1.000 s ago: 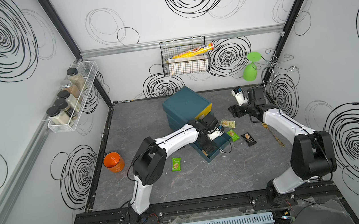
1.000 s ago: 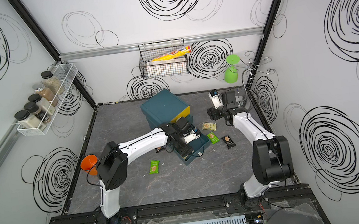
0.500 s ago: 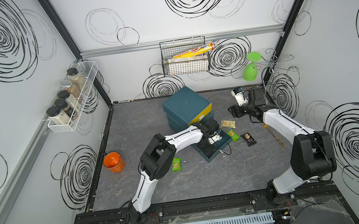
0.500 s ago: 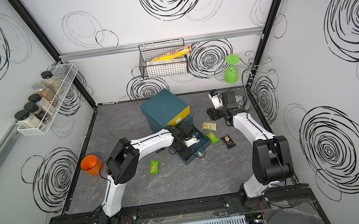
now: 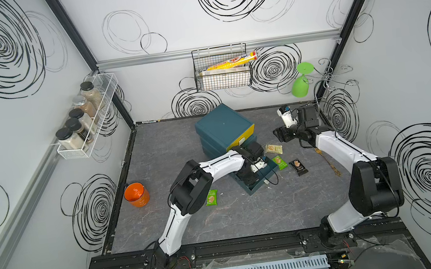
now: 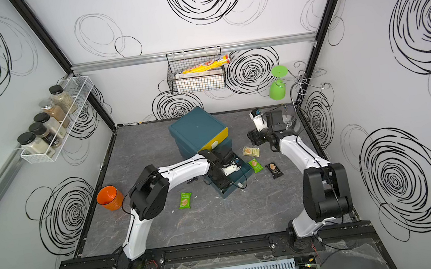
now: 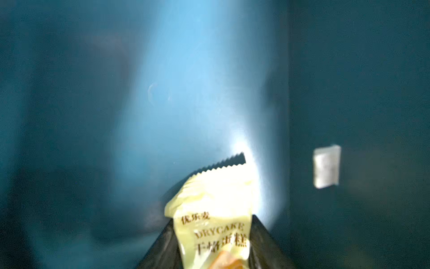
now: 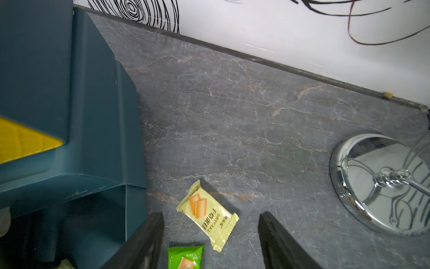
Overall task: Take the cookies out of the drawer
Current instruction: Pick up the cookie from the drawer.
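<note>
While left gripper (image 5: 246,175) reaches into the open drawer (image 5: 258,187), right gripper (image 5: 278,135) hangs idle.
Top views: five cookies (image 6: 251,151) lie outside drawer. Left wrist: fingers (image 7: 263,246) closing on cream packet (image 7: 216,205) inside drawer, ready for lift-out. Right wrist: jaws apart near loose cream packet (image 8: 218,223), clear of drawer.

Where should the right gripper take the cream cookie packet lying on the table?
Across its two long edges at the middle, coming straight down. The cream cookie packet lies flat on the table, slanted under the open right gripper, so a slight wrist turn would probably square the jaws; its serrated ends are thin.
</note>
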